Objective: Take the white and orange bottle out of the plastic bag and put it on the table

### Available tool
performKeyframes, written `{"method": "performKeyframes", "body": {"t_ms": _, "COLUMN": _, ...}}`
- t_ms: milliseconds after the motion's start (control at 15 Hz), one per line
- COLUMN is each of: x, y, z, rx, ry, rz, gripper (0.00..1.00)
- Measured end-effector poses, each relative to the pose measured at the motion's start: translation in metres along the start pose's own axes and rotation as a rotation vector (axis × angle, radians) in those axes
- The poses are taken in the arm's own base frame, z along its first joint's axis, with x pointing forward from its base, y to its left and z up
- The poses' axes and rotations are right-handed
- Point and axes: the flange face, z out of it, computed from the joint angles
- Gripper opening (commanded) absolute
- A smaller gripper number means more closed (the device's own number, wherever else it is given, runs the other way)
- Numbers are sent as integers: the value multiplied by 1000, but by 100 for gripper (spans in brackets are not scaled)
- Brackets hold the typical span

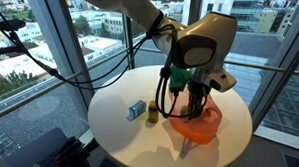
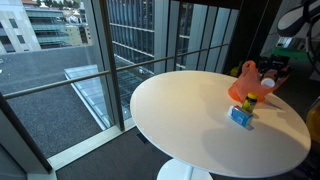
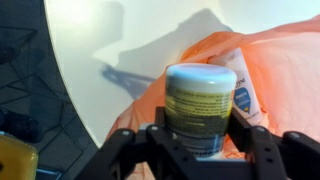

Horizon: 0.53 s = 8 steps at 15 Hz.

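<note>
The bottle (image 3: pixel 200 105), white-capped with a dark yellowish band, is clamped between the 2 fingers of the gripper (image 3: pixel 200 130), which is closed tight on its sides. It lies sideways in the grip at the mouth of the bag (image 3: pixel 285 70). Whether its base is clear of the film cannot be told. Just past the gripper's fingers, inside the orange bag, lies 1 white container (image 3: pixel 243 88) with a blue label. In an exterior view the bag (image 1: pixel 203 129) slumps directly under the gripper on the table (image 1: pixel 111 130). To the gripper's side, near the bag, stand a yellow bottle (image 1: pixel 150 110) and a blue box (image 1: pixel 136 111), touching or nearly so.
</note>
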Motion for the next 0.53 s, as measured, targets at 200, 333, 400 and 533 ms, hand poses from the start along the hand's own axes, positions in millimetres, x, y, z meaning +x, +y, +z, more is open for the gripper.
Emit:
{"method": "performKeyframes", "body": {"t_ms": 200, "x": -12, "y": 7, "z": -12, "rx": 11, "ry": -13, "rz": -42, "gripper": 37}}
{"method": "performKeyframes", "body": {"t_ms": 333, "x": -19, "y": 11, "z": -18, "rx": 15, "ry": -27, "rz": -62, "gripper": 37}}
{"method": "performKeyframes", "body": {"t_ms": 400, "x": -22, "y": 13, "z": -21, "rx": 16, "ry": -33, "rz": -72, "gripper": 62}}
{"method": "performKeyframes", "body": {"t_ms": 533, "x": -26, "y": 16, "z": -24, "rx": 17, "ry": -42, "rz": -79, "gripper": 62}}
